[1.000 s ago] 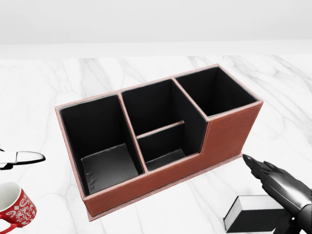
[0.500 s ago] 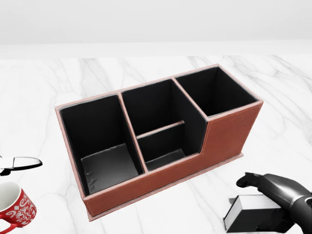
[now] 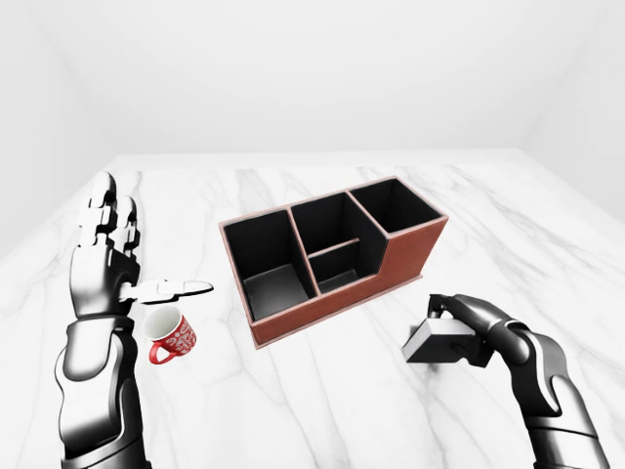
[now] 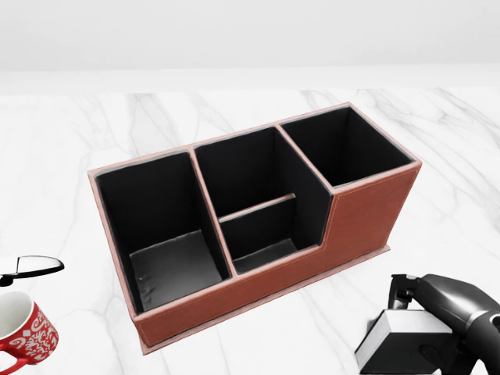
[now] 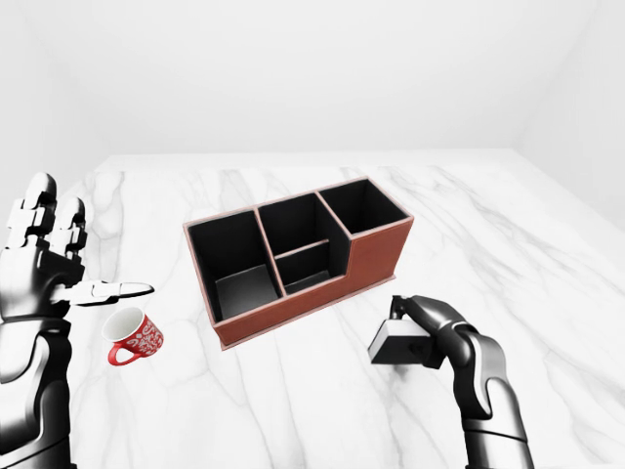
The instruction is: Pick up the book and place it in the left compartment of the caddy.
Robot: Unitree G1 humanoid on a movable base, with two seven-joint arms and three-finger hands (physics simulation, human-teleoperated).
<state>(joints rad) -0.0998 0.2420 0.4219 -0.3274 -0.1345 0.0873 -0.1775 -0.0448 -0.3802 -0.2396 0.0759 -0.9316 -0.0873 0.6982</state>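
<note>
Right hand point(image 3: 467, 322) curled over the book point(image 3: 437, 344), fingers closed round its top edge; book tilted, low right on the marble table point(image 3: 322, 410).
Left hand point(image 3: 112, 256) raised, fingers spread wide and upright, holding nothing; red mug point(image 3: 172, 335) sits just below its thumb. Caddy point(image 3: 332, 256) stands mid-table, farther off, well apart from the book; its left compartment point(image 3: 270, 274) holds nothing I can see.

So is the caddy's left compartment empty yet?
Empty. The left compartment shows only its bare dark floor, and the book is outside the caddy, under the right hand.
</note>
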